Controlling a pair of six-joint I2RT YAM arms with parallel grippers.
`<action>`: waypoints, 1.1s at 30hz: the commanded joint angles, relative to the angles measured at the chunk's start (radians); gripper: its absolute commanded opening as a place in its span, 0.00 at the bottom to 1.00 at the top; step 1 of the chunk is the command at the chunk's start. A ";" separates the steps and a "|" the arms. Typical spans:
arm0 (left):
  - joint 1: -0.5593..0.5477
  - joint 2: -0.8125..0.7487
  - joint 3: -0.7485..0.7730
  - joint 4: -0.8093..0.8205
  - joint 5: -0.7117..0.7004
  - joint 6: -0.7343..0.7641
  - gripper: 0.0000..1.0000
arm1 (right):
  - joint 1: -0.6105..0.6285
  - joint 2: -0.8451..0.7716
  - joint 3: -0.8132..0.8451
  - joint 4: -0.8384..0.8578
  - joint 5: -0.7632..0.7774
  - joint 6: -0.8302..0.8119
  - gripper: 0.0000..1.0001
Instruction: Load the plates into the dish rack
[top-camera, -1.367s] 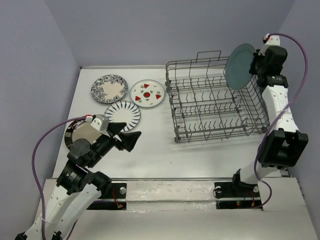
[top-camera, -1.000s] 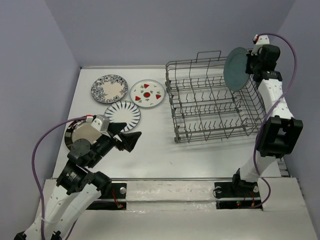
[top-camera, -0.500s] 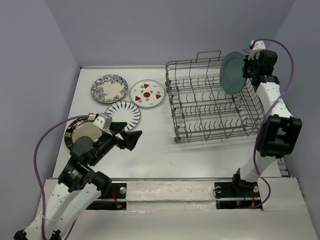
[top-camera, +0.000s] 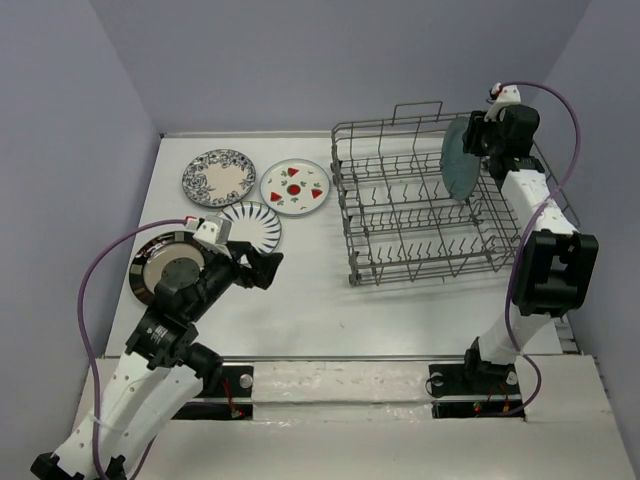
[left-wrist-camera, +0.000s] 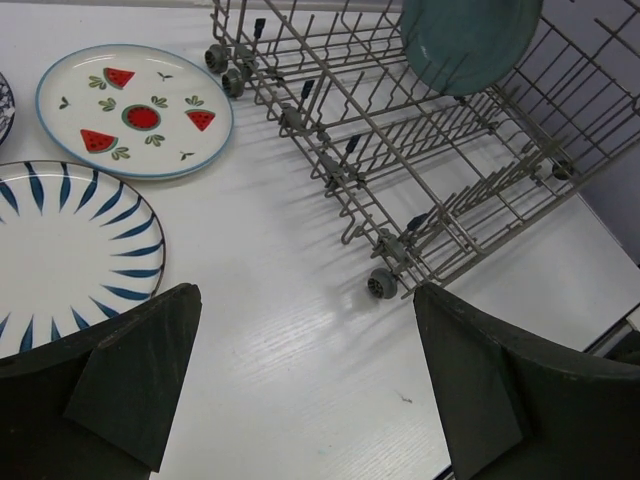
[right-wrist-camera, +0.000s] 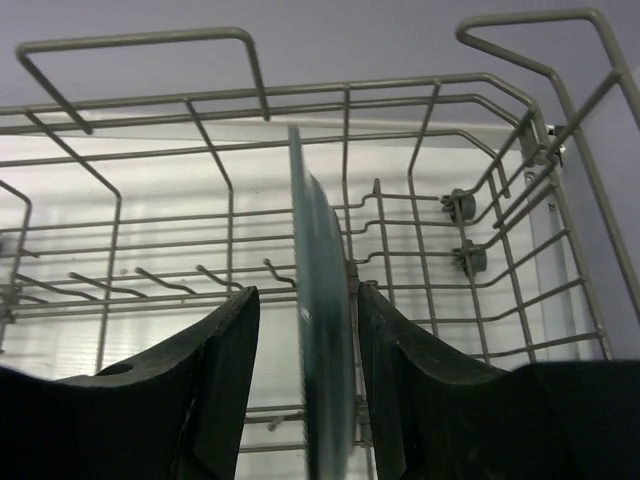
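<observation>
Teal plate: standing on edge in rack, far right end. Right gripper: straddling it, jaws sitting slightly apart. Left gripper: hovering wide apart beside striped plate. Lying on table, awaiting loading: floral plate, fruit plate, striped plate, dark plate.

Tight dish rack, roomy table.
Wires and the upright teal plate hem my right gripper; my left gripper faces bare tabletop.
</observation>
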 joint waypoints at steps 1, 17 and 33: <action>0.029 0.025 0.024 0.021 -0.030 -0.002 0.99 | 0.042 -0.072 -0.018 0.080 0.032 0.063 0.51; 0.144 0.293 0.010 0.067 -0.193 -0.287 0.99 | 0.121 -0.366 -0.136 0.052 -0.017 0.301 0.95; 0.622 0.232 -0.146 0.050 -0.188 -0.456 0.99 | 0.604 -0.455 -0.435 0.314 -0.213 0.470 0.87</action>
